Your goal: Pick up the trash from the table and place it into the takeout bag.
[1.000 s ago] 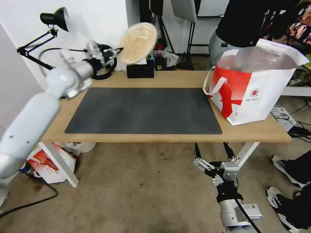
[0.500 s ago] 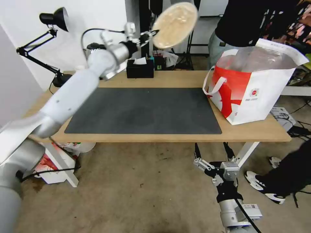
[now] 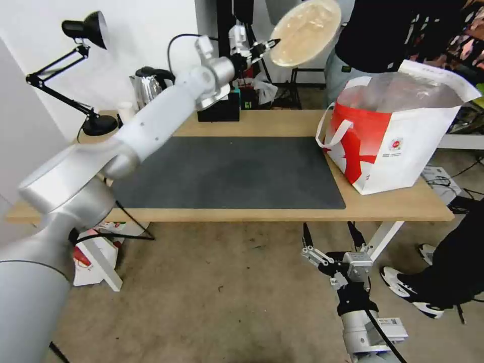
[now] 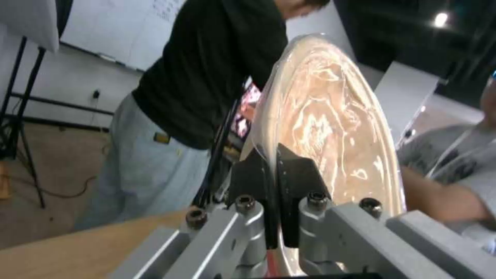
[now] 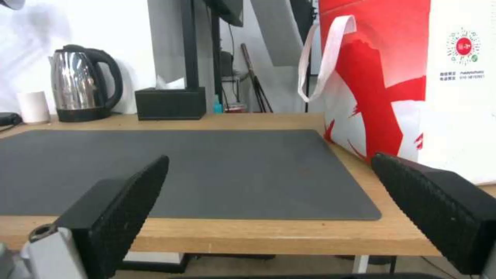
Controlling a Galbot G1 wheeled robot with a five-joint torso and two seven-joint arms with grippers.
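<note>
Bowl has moved closer to the bag, up high over the bench's back edge. It is beige, round and tipped on its side. Left gripper jaws pinch its rim. Right gripper is in front of the bench, jaws wide apart.

**Room Behind the Work Area**

At the back left, a plain white wall. In front of it, a black desk lamp on a jointed arm, then a steel kettle with a black handle, just beside a small white cup. Further along, a black tissue box. Behind that, black tripod stands (thin legs, spread wide). Below, a beige concrete floor, stained in places, with dark cables at the right edge. High on the far wall, a whiteboard; overhead, one small bright ceiling light.
</note>
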